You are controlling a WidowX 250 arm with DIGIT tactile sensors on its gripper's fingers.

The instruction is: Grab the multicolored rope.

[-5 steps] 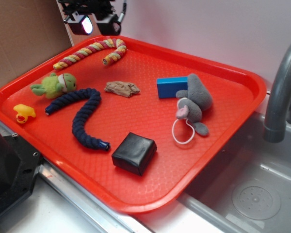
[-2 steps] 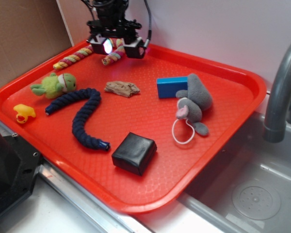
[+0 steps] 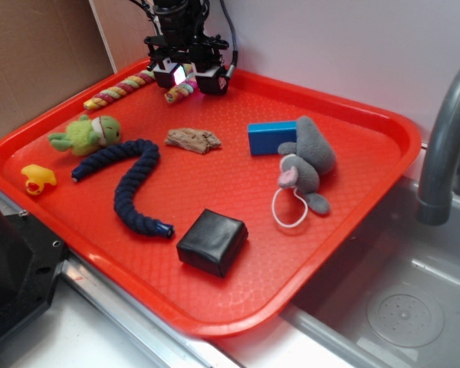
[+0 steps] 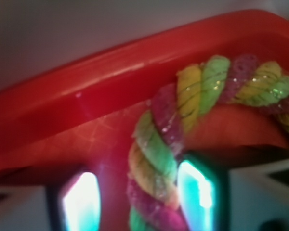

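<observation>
The gripper (image 3: 185, 74) stands low over the bend of the multicolored rope (image 3: 115, 93) at the tray's (image 3: 368, 123) far edge, jaws wide apart, with the rope between them, ready to close.

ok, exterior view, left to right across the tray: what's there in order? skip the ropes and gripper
yellow duck → green plush toy → brown scrap → black block → blue block → grey plush mouse, then the faucet past the tray's right rim.

gripper (image 3: 187, 78) lowered onto the multicolored rope (image 3: 180, 90), now straddling its bend
</observation>
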